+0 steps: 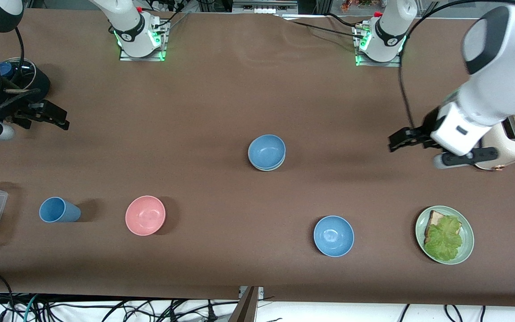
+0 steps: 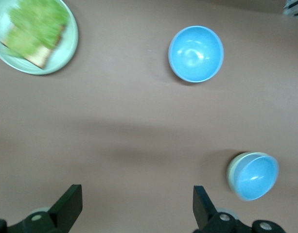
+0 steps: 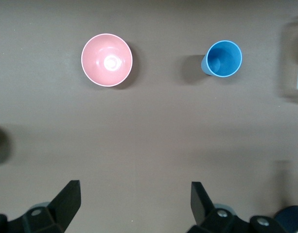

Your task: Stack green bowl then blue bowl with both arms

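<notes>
Sitting nested in the small pale green bowl (image 1: pixel 268 168) mid-worktop, the dusty blue bowl (image 1: pixel 266 151) is completing the stack; left end effector (image 1: pixel 396 139) and right end effector (image 1: pixel 56 117) are hovering apart, empty

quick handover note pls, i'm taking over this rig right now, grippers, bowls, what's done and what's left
Left gripper: open, empty, up over bare table beside the toaster.
Right gripper: open, empty, waiting at the right arm's end of the table.
Blue bowl sits nested in the green bowl at mid-table.
Done: both bowls are stacked, blue on green.
Left: by the look of it nothing, maybe park the arms.
</notes>
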### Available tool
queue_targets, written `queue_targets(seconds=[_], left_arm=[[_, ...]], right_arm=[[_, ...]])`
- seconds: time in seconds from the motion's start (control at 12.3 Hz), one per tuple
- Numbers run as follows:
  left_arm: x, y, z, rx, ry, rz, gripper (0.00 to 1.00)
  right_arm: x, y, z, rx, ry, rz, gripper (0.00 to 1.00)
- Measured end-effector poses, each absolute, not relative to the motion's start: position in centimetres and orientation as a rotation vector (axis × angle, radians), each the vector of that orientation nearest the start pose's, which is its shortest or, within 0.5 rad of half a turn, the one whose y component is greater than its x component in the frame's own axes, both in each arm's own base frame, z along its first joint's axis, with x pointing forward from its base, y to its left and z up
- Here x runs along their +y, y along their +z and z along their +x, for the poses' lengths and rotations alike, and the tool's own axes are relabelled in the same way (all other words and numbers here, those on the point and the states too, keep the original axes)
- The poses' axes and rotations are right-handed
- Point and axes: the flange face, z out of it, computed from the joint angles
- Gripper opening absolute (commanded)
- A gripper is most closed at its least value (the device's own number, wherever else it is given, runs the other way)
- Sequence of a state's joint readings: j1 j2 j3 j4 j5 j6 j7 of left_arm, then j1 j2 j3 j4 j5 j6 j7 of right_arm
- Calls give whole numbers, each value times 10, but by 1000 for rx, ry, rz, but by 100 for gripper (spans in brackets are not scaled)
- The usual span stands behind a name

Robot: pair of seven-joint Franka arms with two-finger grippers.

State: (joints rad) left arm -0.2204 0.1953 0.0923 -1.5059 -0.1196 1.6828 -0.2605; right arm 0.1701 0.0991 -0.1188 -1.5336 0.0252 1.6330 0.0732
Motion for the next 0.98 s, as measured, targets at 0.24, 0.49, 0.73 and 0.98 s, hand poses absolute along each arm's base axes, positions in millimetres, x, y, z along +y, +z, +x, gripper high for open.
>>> queue_targets(seconds=[0.24, 0.49, 0.73, 0.98], left_arm=[[-18, 558, 612, -260, 97, -3225, 100], [6, 563, 606, -135, 115, -3238, 100], [5, 563, 606, -111, 120, -3240, 100], [5, 559, 607, -103, 136, -3239, 100]], right_arm=[[38, 591, 588, 31, 0, -3128, 100], [39, 591, 588, 27, 0, -3128, 100], [40, 591, 588, 26, 0, -3128, 100], [40, 591, 588, 26, 0, -3128, 100]])
